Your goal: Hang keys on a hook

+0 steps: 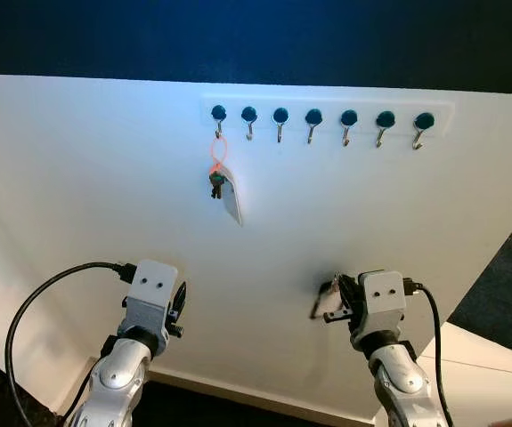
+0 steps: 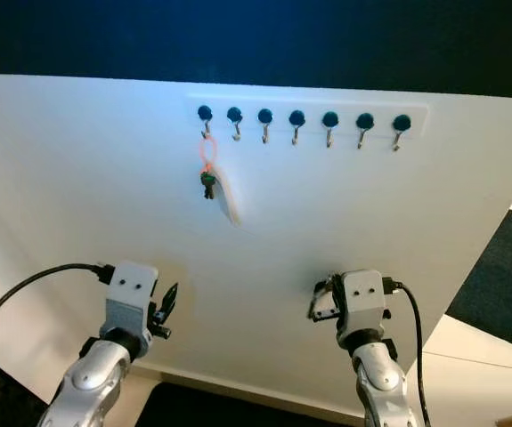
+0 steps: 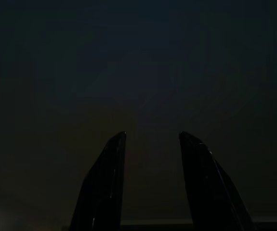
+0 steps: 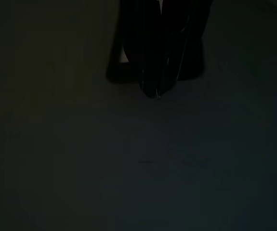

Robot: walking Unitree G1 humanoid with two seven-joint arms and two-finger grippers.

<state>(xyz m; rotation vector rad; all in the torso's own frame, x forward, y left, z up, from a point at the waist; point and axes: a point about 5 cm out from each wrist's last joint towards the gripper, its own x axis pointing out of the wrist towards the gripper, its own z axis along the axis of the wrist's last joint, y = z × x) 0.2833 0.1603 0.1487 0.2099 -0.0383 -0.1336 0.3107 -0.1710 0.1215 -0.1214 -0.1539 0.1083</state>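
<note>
A bunch of keys (image 1: 217, 184) with an orange loop (image 1: 217, 153) and a white tag (image 1: 231, 200) hangs from the leftmost hook (image 1: 219, 114) of a white hook rail (image 1: 442, 108) on the white wall. The other hooks (image 1: 349, 118) carry nothing. Far below the rail, my left gripper (image 1: 180, 301) is held up close to the wall; in the dark left wrist view its fingers (image 3: 107, 178) stand apart around nothing. Lower right of the keys, my right gripper (image 1: 329, 300) points at the wall, and its fingers (image 4: 155, 72) are closed on a black, frame-like object.
The white wall panel (image 1: 77, 205) spans the view, with a dark band (image 1: 238, 36) above it. A dark mat (image 1: 505, 285) and pale floor tiles (image 1: 478, 356) lie at the lower right. A black cable (image 1: 42, 298) loops off my left wrist.
</note>
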